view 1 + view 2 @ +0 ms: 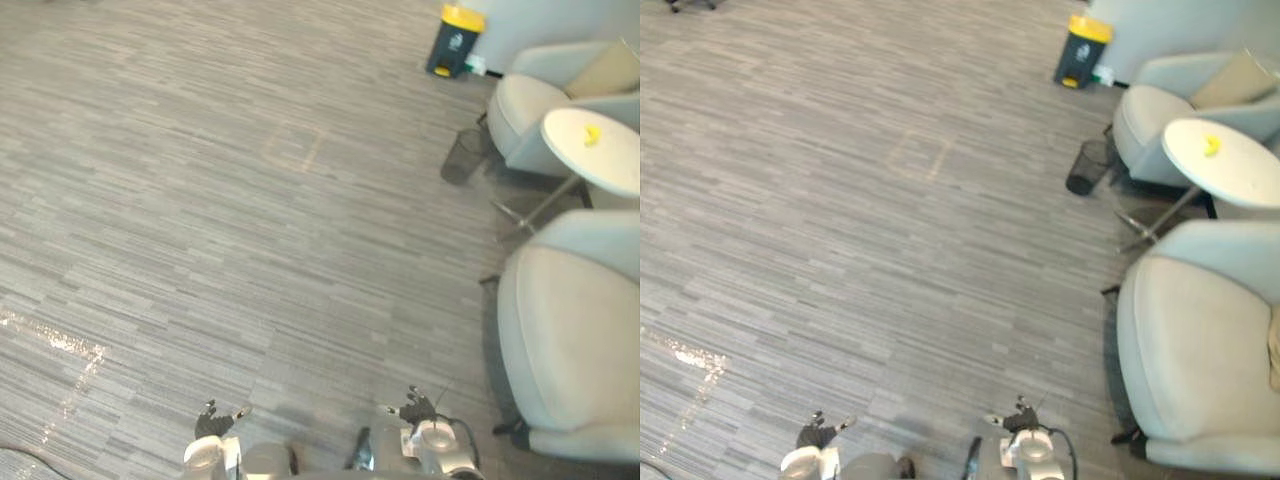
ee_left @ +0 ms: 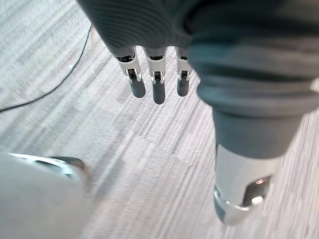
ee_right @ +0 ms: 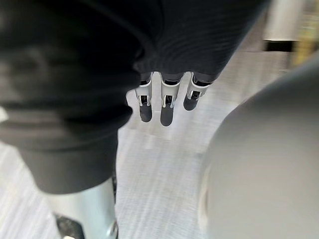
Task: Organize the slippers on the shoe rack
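Note:
My left hand [image 1: 213, 424] hangs low at the bottom edge of the left eye view, above grey striped carpet. My right hand [image 1: 416, 408] hangs at the same height a little to the right of it. In the left wrist view the left hand's fingers [image 2: 158, 92] point straight down at the carpet and hold nothing. The right hand's fingers [image 3: 167, 113] are likewise straight and bare, with carpet beyond them. Both hands are open.
A pale armchair [image 1: 575, 350] stands close on the right, with a second armchair [image 1: 545, 100] behind it. Between them is a round white table [image 1: 600, 150] bearing a small yellow thing [image 1: 592, 136]. A dark mesh wastebasket [image 1: 462, 157] and a yellow-lidded bin [image 1: 455, 40] stand farther back.

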{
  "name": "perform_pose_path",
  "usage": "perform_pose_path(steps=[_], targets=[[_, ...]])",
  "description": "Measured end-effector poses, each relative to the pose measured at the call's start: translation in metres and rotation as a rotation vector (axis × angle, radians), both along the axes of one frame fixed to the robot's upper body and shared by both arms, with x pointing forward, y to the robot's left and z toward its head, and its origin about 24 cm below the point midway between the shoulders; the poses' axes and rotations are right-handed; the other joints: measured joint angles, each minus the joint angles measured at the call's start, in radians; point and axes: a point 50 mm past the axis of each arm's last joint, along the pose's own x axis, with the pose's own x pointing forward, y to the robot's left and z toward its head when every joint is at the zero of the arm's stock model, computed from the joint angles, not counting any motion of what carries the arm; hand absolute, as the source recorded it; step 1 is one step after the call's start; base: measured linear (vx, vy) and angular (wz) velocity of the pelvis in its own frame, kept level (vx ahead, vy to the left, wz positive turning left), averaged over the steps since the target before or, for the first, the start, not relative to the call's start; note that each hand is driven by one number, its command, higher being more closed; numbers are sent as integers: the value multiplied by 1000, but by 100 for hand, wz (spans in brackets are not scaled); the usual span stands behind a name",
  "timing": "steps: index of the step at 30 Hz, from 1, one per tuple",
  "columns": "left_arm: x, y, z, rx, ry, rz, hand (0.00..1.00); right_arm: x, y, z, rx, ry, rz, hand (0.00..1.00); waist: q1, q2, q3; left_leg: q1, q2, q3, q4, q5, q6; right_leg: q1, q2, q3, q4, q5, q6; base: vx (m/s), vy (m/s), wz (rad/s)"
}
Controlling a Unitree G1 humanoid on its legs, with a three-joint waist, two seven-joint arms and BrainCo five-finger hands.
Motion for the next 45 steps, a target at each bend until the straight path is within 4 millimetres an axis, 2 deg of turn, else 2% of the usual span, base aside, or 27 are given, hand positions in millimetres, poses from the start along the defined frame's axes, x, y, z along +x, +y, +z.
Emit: perform_pose_path(steps=[4, 6, 7, 8, 10, 12, 14, 17, 19, 20, 21, 22, 23, 25, 27, 28, 29, 31, 34, 35, 38, 39, 40, 42, 43, 44, 45], targets=[[-2, -3, -1, -3, 9, -17, 0, -1, -2, 0, 15, 2, -35, 0, -9, -21, -5, 79, -9, -137, -60, -53, -38, -55, 38, 86, -434, 206, -2, 418, -121, 105], [-8, -4, -3, -6, 27, -14, 0, -2, -7, 0, 10, -4, -62, 0, -29, 0, -22, 106, 26, -203, -57, -93, -55, -55, 55, 79, -368, 277, -52, 552, -266, 106], [-13, -6, -5, -5, 41, -18, 0, -2, -7, 1, 14, -13, -74, 0, -30, 21, -39, 96, 51, -226, -13, -105, -71, -53, 65, 45, -340, 255, -70, 705, -317, 117], [-9, -9, -3, -22, 17, 15, 0, 1, -7, 4, 19, -36, -89, 0, -30, 42, -30, -43, 85, -206, 310, -91, -98, -11, 85, -4, -333, 211, -89, 703, -312, 83], [-6, -11, -2, -36, -6, 50, 0, 5, -9, 8, 14, -63, -90, 0, -22, 80, -17, -170, 149, -167, 606, -2, -158, 49, 130, -10, -353, 180, -111, 520, -196, 15], [1, -13, 3, -43, -49, 68, 0, 8, 4, 9, 52, -73, -99, 0, 22, 97, -3, -311, 239, -91, 876, -35, -142, 161, 178, -2, -376, 120, -141, 627, -122, -29], [9, -13, 8, -39, -88, 62, 0, 8, 15, 9, 94, -76, -117, 0, 27, 66, 7, -397, 231, -52, 843, -66, -123, 258, 169, -4, -430, 91, -135, 593, -116, 14], [19, -9, 16, -23, -145, 65, 0, 11, 26, 9, 111, -78, -110, 0, 44, 40, 11, -534, 165, -10, 572, -62, -121, 362, 138, 0, -515, 55, -105, 500, 11, 7], [26, -10, 20, -28, -175, 71, 0, 11, 25, 9, 101, -73, -122, 0, 76, 26, 22, -574, 102, -14, 313, 29, -126, 431, 100, 11, -544, 25, -73, 541, 145, -14], [27, -8, 21, -26, -184, 79, 0, 11, 24, 8, 96, -63, -122, 0, 89, 21, 24, -581, 85, -14, 213, 140, -118, 464, 79, 21, -549, 1, -57, 644, 223, -32], [26, -6, 21, -25, -181, 89, 0, 8, 25, 5, 95, -39, -123, 0, 103, 5, 23, -550, 62, 3, 194, 239, -58, 496, 60, 46, -555, -13, -43, 760, 269, -27], [27, -2, 21, -15, -175, 84, 0, 10, 27, 5, 96, -38, -106, 0, 102, -13, 18, -549, 53, 24, 212, 205, -57, 495, 39, 60, -547, -7, -57, 664, 245, -27], [26, -1, 20, -15, -172, 90, 0, 14, 27, 6, 99, -48, -108, 0, 106, -15, 16, -555, 54, 32, 250, 172, -33, 486, 28, 82, -513, 9, -65, 653, 255, -20], [26, 1, 19, -10, -156, 86, 0, 13, 24, 6, 97, -52, -123, 0, 106, -23, 12, -518, 48, 69, 332, 78, 13, 438, -11, 121, -306, 36, -14, 640, 265, -25], [26, 0, 15, -9, -127, 61, 0, 11, 21, 5, 93, -48, -131, 0, 93, -20, 17, -424, 37, 70, 321, 0, 14, 327, -38, 149, 10, 120, 5, 575, 234, -17], [24, -3, 12, -19, -103, 51, 0, 5, 20, 3, 93, -35, -142, 0, 74, -18, 25, -332, 30, 65, 299, -36, 10, 230, -28, 164, 271, 106, 23, 537, 189, -5], [24, -6, 11, -24, -95, 41, 0, 1, 19, 2, 92, -27, -147, 0, 67, -15, 25, -296, 29, 65, 280, -43, 9, 197, -25, 157, 326, 96, 29, 503, 125, 0], [26, -11, 11, -29, -89, 11, 0, -1, 17, 4, 89, -51, -150, 0, 49, -11, 18, -184, 27, 71, 186, -49, 6, 71, -19, 71, 363, 59, 9, 510, 67, -3], [30, -15, 11, -38, -98, 9, 0, 5, 14, 8, 86, -87, -158, 0, 21, -15, 19, -41, 33, 84, 74, -63, -16, -61, -17, -66, 130, 32, -12, 498, 13, -6], [29, -15, 10, -38, -91, 7, 0, 10, 15, 10, 87, -91, -148, 0, 11, -11, 20, 39, 39, 95, 15, -71, -34, -73, 12, -118, -141, 81, -29, 509, 5, -7], [23, -11, 8, -22, -66, -14, 0, 8, 17, 7, 91, -68, -142, 0, 10, -22, 15, 123, 26, 86, -27, -100, -83, -67, 61, -106, -407, 216, -61, 559, -46, 1], [18, -11, 5, -17, -46, -20, 0, 8, 16, 7, 90, -65, -142, 0, 4, -24, 10, 155, 25, 63, -22, -111, -102, -67, 72, -66, -392, 298, -150, 625, -113, 24], [16, -13, 4, -23, -38, -21, 0, 8, 13, 7, 83, -68, -143, 0, -1, -14, -4, 163, 44, 36, 2, -111, -103, -74, 83, -65, -340, 308, -182, 652, -156, 31], [12, -18, 2, -38, -31, -12, 0, 7, 9, 7, 79, -69, -153, 0, -1, 40, -27, 91, 114, 9, 217, -87, -144, -43, 129, -104, -312, 222, -194, 737, -193, 9], [9, -20, 1, -50, -24, 14, 0, 9, 9, 9, 81, -81, -149, 0, -1, 61, -23, 37, 146, 10, 381, -33, -161, -6, 160, -94, -317, 196, -201, 834, -173, -62], [-1, -20, -2, -60, -3, 51, 0, 7, 18, 8, 99, -73, -134, 0, 5, 87, -23, -88, 208, 0, 705, 95, -162, 77, 217, -45, -351, 158, -214, 692, -98, -69], [-2, -20, -2, -59, -4, 53, 0, 7, 19, 8, 102, -72, -133, 0, 5, 87, -22, -103, 215, 5, 742, 86, -160, 90, 223, -39, -354, 153, -215, 671, -26, -81]])
